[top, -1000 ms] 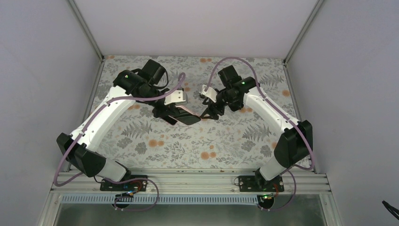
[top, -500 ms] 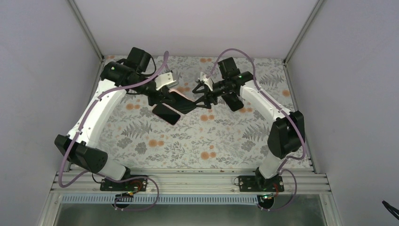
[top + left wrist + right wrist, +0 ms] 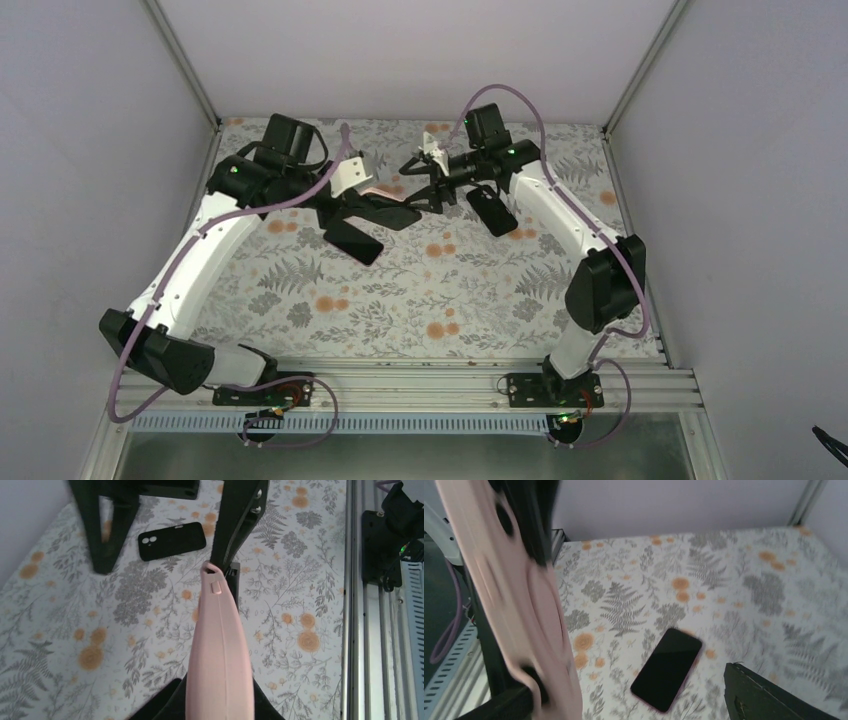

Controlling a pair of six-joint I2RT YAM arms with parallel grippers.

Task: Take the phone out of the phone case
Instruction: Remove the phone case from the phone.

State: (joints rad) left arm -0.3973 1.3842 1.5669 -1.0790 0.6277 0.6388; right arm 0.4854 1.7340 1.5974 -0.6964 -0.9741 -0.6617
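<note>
Two end effectors hang close together above the far part of the desk (image 3: pixel 450 300), whose surface carries a fern-and-flower print. The left end effector (image 3: pixel 220 702) is clamped on the pink phone case (image 3: pixel 218 650). In the left wrist view its dark fingers (image 3: pixel 166 705) show on either side of the case's near end. The case runs edge-on away from the camera and is held up clear of the desk. A small side button shows near its far tip.

The right end effector (image 3: pixel 422 188) is spread wide and grips nothing. In the left wrist view its two black fingers (image 3: pixel 105 525) stand well apart. One of them sits right at the far tip of the pink phone case, though I cannot tell whether it touches. The right wrist view is blurred at its left side, where the pink phone case fills the foreground with an oval cut-out near its top.

The phone (image 3: pixel 667 669) is out of the case. It lies flat on the desk with its dark screen up and a thin pinkish rim around it. In the top view it sits on the print just on the near side of the left end effector, and neither arm touches it.

A black case (image 3: pixel 171 540) with two round camera holes lies flat on the desk under the right arm, well apart from the phone.
</note>
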